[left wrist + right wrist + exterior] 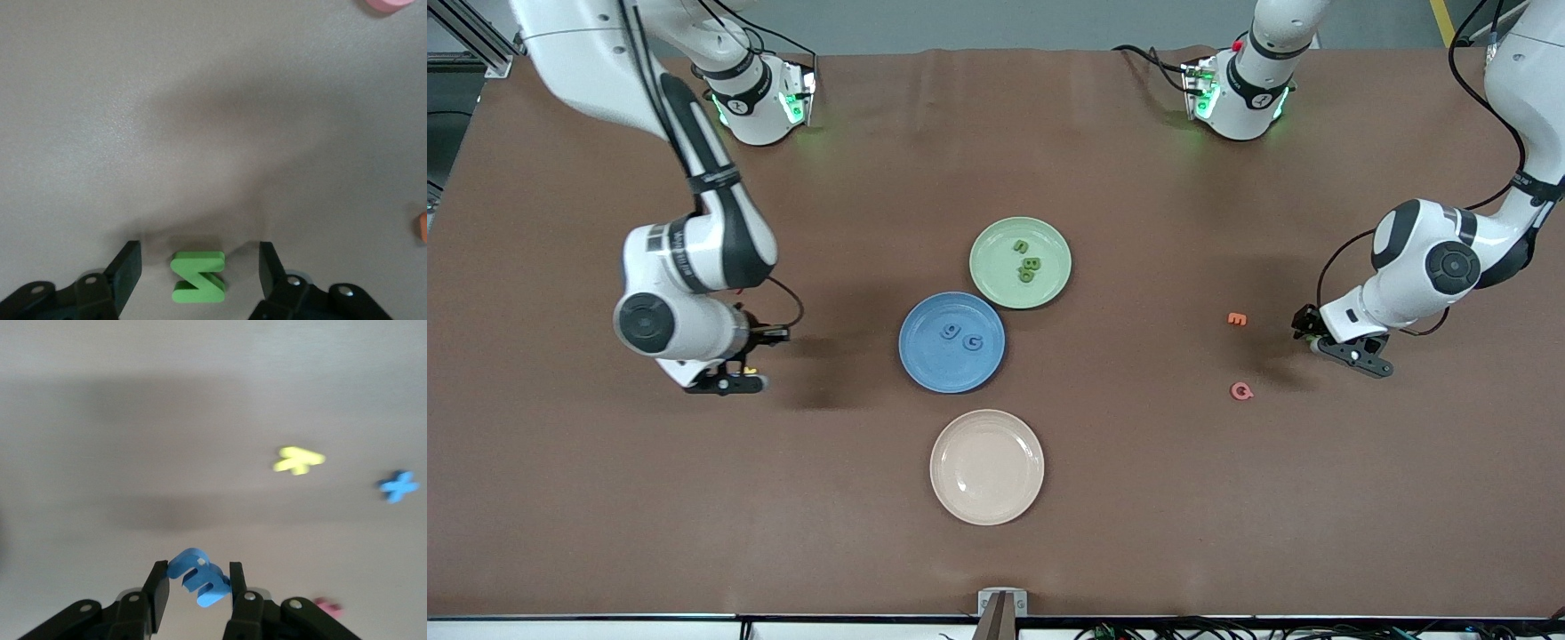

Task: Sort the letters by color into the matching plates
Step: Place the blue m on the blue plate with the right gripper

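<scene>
Right gripper (195, 587) is up over the table (1138, 498) at the right arm's end, pinching a blue letter (199, 576). Left gripper (200, 268) sits low with fingers spread around a green Z-shaped letter (198, 276) lying flat. Green plate (1049, 240) has three green letters (1026, 263), blue plate (925, 360) two blue ones (962, 336).

Open counter (1138, 462) lies between each gripper and the touching blue plate (951, 342) and green plate (1020, 262); orange piece (1236, 318) and pink piece (1241, 390) dot the left arm's side.
</scene>
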Motion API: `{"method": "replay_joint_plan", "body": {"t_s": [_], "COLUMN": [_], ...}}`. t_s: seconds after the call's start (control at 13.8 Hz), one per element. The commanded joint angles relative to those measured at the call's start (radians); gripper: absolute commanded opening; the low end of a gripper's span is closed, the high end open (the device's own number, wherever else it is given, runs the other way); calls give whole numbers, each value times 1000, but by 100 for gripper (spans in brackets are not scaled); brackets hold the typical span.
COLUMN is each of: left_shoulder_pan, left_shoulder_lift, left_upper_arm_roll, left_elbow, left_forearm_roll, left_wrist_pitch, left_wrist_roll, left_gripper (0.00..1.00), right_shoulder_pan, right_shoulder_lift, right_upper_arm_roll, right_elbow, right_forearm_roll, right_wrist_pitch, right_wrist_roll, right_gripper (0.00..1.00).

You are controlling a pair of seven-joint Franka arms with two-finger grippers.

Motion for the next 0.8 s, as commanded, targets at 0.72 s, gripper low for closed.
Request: {"method": "replay_joint_plan", "body": {"t_s": [0.72], "left_shoulder_pan": [35], "left_shoulder_lift": [-38], "left_upper_arm_roll": [-7], "left_elbow": [-45], "left_forearm_roll": [19], "left_wrist_pitch": [-17], "left_wrist_roll": [6], "left_gripper": [54], "right_shoulder_pan": [340], "right_shoulder_lift": [294], "right_upper_arm_roll": [-8], "right_elbow": [320], "right_forearm_roll": [107], "right_wrist_pitch": [125], "right_wrist_roll": [539], "right_gripper": [16]}}
